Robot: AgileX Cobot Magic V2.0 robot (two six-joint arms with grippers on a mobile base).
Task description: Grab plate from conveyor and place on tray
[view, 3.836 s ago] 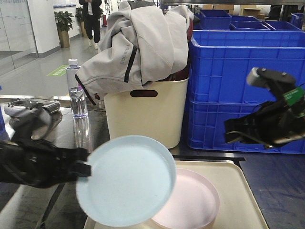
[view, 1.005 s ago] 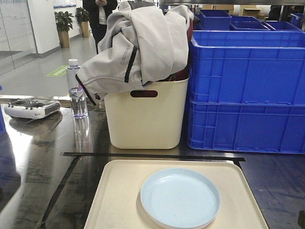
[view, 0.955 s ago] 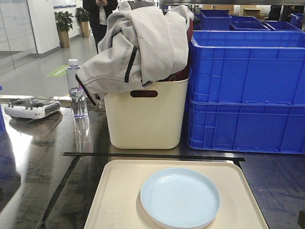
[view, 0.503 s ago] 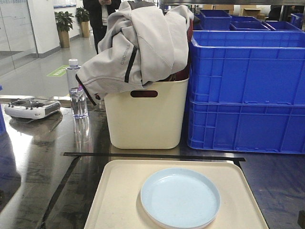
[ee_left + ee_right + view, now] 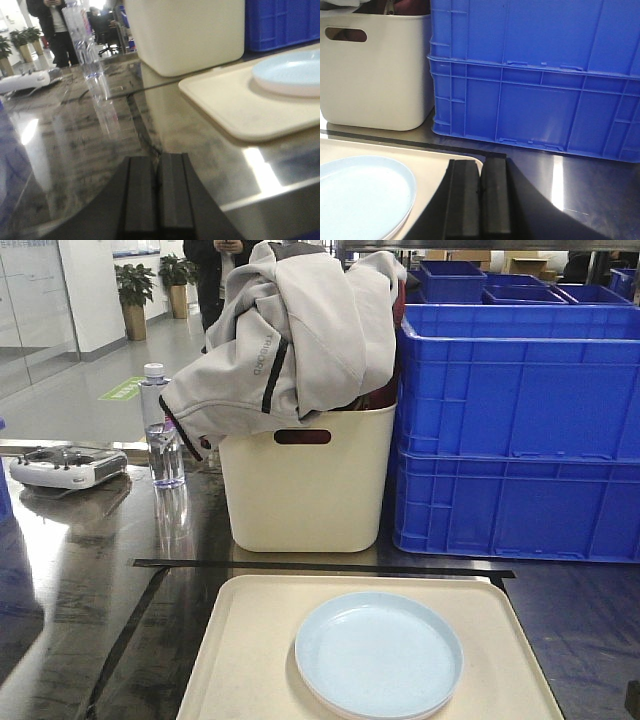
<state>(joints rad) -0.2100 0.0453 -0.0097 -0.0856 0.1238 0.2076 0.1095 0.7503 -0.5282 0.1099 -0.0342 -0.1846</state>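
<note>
A light blue plate [image 5: 378,655] lies on the cream tray [image 5: 250,660], stacked on a pink plate whose rim barely shows under it. The same plate [image 5: 290,72] and tray [image 5: 240,107] appear at the right of the left wrist view, and the plate [image 5: 357,197] and tray [image 5: 440,162] at the lower left of the right wrist view. My left gripper [image 5: 157,165] is shut and empty over the dark tabletop, left of the tray. My right gripper [image 5: 481,167] is shut and empty off the tray's near right side. The conveyor is out of view.
A tall cream bin [image 5: 305,480] heaped with a grey jacket [image 5: 290,335] stands behind the tray. Stacked blue crates [image 5: 515,430] fill the right. A water bottle [image 5: 163,430] and a white controller [image 5: 65,467] sit at the left. A person [image 5: 225,260] stands far back.
Since 3.8 s ago, the blue plate left my left gripper and now rests on the pink plate; both arms withdrew from the front view. My left arm kept moving in the last second.
</note>
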